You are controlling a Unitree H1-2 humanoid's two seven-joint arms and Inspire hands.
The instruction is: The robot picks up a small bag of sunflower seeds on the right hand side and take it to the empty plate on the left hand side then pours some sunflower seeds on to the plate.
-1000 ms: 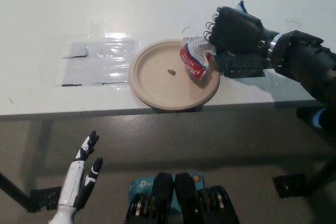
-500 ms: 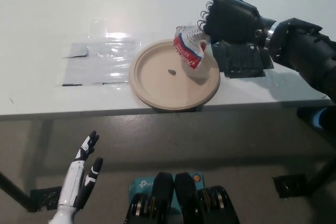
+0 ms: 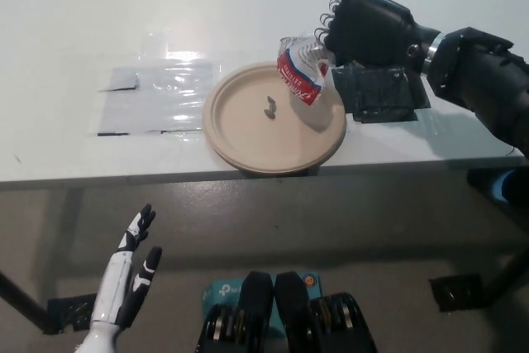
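The black right hand (image 3: 368,26) is closed around the upper part of the small seed bag (image 3: 302,70) — red, white and blue, crumpled — and holds it tilted above the upper right portion of the tan plate (image 3: 248,150), its lower end hanging over the plate's inner surface just inside the right rim. A few dark seeds (image 3: 269,107) lie near the middle of the plate; the rest of its surface is bare. The plate sits on the white table (image 3: 248,6), and its near rim reaches the table's front edge, slightly overhanging it. Just right of the plate, a dark flat pad (image 3: 380,97) lies on the table beneath the hand and wrist, its left edge close to the plate's right rim; whether they touch cannot be told. To the left of the plate, a sheet of clear glossy plastic (image 3: 157,97) lies flat, its right edge near the plate's left rim. Behind the plate the table runs open and white toward the far side, with room to the left beyond the plastic as well. The right forearm comes in from the right and crosses the table's right end. The white left hand (image 3: 128,274) rests low at the lower left, below the table edge and well apart from everything on it — fingers spread, holding nothing.
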